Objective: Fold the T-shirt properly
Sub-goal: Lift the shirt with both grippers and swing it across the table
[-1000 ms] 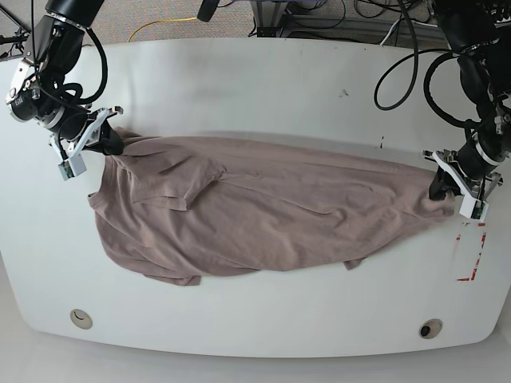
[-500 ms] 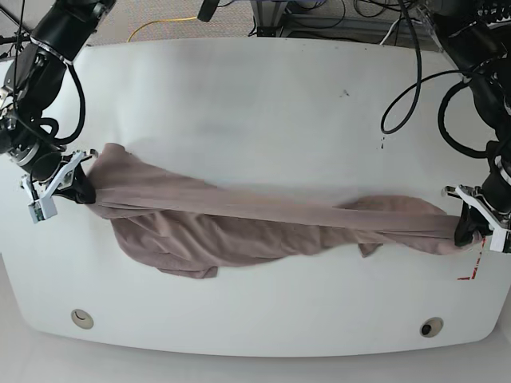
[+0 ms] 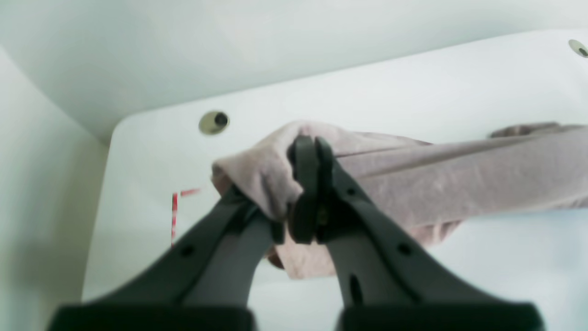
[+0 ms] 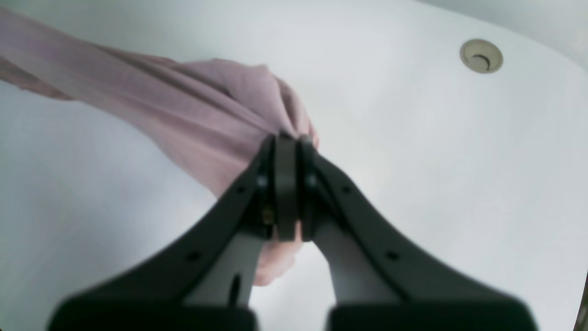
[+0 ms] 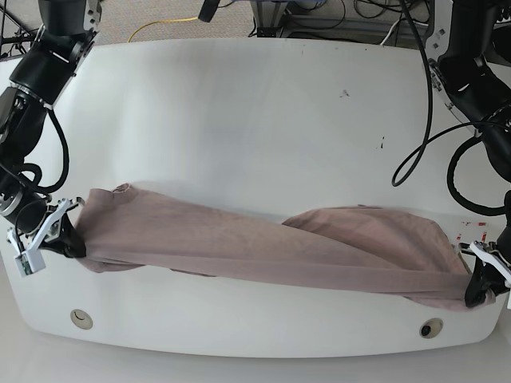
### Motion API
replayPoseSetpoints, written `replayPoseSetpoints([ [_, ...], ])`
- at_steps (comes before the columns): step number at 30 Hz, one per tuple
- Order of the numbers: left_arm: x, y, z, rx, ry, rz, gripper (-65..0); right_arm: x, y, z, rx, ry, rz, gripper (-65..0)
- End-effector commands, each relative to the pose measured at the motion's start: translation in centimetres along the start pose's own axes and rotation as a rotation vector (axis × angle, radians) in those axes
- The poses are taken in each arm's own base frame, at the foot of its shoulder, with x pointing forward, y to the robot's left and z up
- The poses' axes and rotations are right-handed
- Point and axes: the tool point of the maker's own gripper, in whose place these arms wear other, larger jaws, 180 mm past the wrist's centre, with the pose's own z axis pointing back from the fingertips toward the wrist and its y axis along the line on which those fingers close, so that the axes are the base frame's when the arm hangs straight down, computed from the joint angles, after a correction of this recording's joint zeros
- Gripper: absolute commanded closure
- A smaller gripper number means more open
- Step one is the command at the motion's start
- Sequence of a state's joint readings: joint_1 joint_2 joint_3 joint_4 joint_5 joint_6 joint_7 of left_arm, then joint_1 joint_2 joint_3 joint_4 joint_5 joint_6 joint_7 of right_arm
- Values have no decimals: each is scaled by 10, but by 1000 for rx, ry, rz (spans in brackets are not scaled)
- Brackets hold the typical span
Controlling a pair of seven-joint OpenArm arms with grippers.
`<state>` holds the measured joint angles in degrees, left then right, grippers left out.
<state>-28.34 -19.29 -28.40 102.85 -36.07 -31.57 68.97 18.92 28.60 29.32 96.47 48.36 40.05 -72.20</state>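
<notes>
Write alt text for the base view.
A mauve T-shirt is stretched in a long band across the white table, near its front edge. The left claw and the right claw each pinch one end.

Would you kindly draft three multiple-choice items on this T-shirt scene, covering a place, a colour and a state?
1. Where does the T-shirt lie?
A. along the table's near edge
B. at the far edge
C. off the table

2. What colour is it?
A. blue
B. mauve
C. green

3. How are the grippers?
A. both open
B. one open
C. both shut on cloth

Answers: 1 A, it stretches across the table near the front holes. 2 B, dusty pink-brown throughout. 3 C, the left gripper and right gripper each pinch an end.
</notes>
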Motion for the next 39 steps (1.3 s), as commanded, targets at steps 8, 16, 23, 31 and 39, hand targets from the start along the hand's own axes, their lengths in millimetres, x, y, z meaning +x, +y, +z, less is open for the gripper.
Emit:
replayPoseSetpoints([
  [8,69,18,5,28,-158,-34,-4,84,-40,18,-59,-125,86,0],
  [16,114,24,5,23,-246,-35,-4,159,-42,28,-71,-194,209,0],
  [23,156,31,17,35,-341,-45,-4,214,-31,41,-86,-237,340,0],
  [31,198,44,30,49,-408,-63,-4,261,-19,61,-119,-274,459,0],
  [39,220,43,36,44,-440,-82,-4,294,-8,78,-148,-298,548,0],
])
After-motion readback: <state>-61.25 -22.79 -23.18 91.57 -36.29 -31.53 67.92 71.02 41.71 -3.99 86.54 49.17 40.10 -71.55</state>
